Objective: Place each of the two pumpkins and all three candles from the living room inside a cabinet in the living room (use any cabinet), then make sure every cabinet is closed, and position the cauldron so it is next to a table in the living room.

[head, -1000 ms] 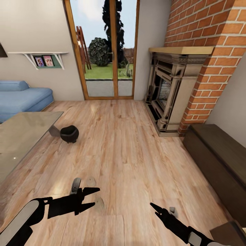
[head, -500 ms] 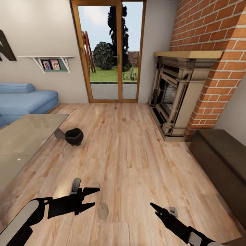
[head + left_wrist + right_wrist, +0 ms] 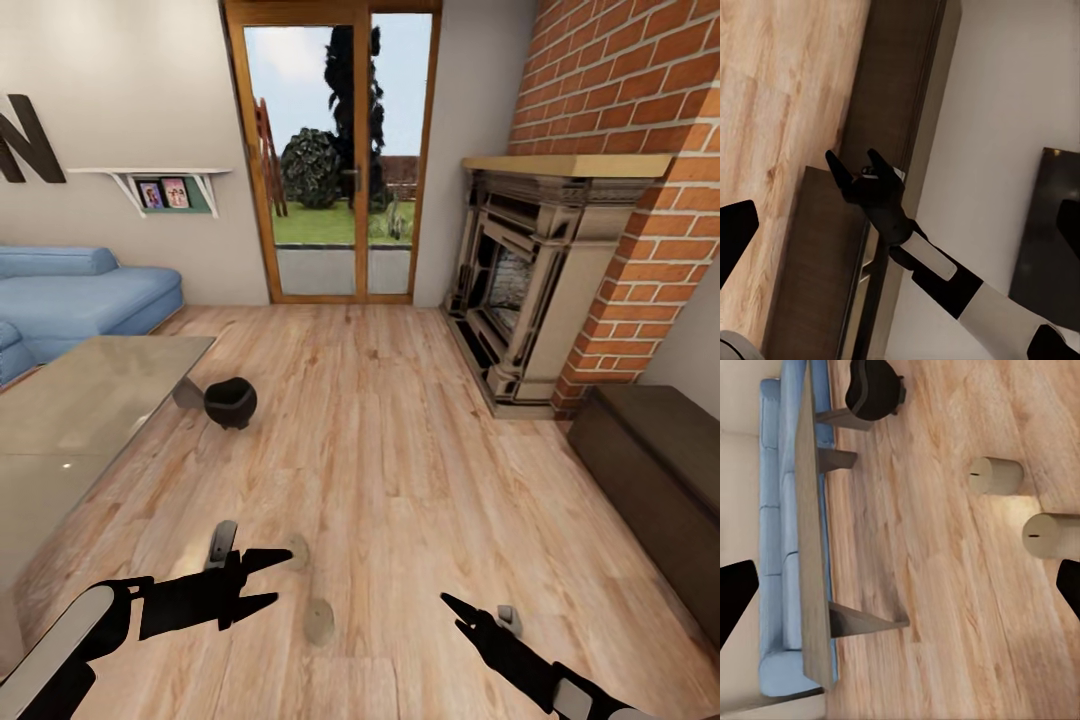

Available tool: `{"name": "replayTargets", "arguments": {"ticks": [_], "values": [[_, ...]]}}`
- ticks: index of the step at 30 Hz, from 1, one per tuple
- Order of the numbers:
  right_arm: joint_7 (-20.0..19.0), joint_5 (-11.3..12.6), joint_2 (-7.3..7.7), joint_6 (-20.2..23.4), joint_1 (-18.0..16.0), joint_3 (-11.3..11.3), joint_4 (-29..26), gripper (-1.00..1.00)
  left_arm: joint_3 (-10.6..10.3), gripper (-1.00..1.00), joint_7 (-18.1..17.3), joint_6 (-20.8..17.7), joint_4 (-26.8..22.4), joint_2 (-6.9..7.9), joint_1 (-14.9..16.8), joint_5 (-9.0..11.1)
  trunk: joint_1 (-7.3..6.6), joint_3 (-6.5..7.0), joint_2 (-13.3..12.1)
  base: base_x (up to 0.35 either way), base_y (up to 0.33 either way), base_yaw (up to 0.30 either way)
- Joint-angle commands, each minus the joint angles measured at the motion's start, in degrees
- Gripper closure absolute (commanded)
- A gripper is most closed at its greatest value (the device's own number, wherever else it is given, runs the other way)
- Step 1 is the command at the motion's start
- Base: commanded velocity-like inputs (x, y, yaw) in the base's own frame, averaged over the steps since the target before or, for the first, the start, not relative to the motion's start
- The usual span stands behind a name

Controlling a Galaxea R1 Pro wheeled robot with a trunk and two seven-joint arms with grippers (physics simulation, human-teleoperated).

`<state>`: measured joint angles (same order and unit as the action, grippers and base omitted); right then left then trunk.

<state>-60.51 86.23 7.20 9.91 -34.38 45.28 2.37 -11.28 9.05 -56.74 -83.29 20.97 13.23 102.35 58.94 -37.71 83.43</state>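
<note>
Reaching for a candle looks like the step you are working on, so be planning around the big pieces first. The cabinet (image 3: 650, 480) is sitting along the wall at your three o'clock, across open floor (image 3: 400, 460), and that is where the candle will be going. Leave yourself room to turn that way. The glass-topped table (image 3: 80, 400) is running along your nine to ten o'clock. The cauldron (image 3: 230, 403) is standing on the floor just beside the table's far corner, at about eleven o'clock, well apart from your arms, so you are not risking a knock there.

Both candles are standing on the boards just ahead at twelve o'clock. The farther candle (image 3: 296, 551) is just beside the tips of the left gripper (image 3: 280, 575); the nearer candle (image 3: 319, 621) is between your two arms. I would be going for the farther one with the left arm, lowering slowly and closing across the round body, not the ends.

The left gripper is spread and holding nothing. The right gripper (image 3: 853, 159) is also spread and empty, hanging at about one o'clock.

The right wrist view is showing each candle as a short pale tan cylinder standing upright, with a small dark mark at the centre of one flat end.
</note>
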Motion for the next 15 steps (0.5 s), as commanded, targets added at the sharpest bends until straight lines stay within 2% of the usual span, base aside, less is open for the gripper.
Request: {"name": "replayTargets", "arguments": {"ticks": [1, 7, 12, 15], "values": [[-0.39, 0.61, -0.02, 0.57, -0.07, 0.41, 0.18, -1.00, -0.06, -1.00, 0.53, -0.04, -0.01, 0.04, 0.04, 0.61, 0.00, -0.05, 0.03, 0.000, 0.238, 0.001], [-0.64, 0.69, 0.00, 0.63, -0.07, 0.35, 0.18, -1.00, -0.06, -1.00, 0.53, -0.04, -0.01, 0.04, 0.04, 0.58, 0.00, -0.05, 0.03, 0.010, 0.107, 0.000], [-0.66, 0.70, 0.00, 0.64, -0.07, 0.35, 0.18, -1.00, -0.06, -1.00, 0.53, -0.04, -0.02, 0.04, 0.04, 0.61, 0.00, -0.07, 0.03, 0.095, 0.200, 0.000], [-0.63, 0.70, 0.00, 0.63, -0.07, 0.36, 0.18, -1.00, -0.06, -1.00, 0.53, -0.04, -0.02, 0.04, 0.04, 0.58, 0.00, -0.15, 0.03, 0.096, 0.070, -0.011]]}}
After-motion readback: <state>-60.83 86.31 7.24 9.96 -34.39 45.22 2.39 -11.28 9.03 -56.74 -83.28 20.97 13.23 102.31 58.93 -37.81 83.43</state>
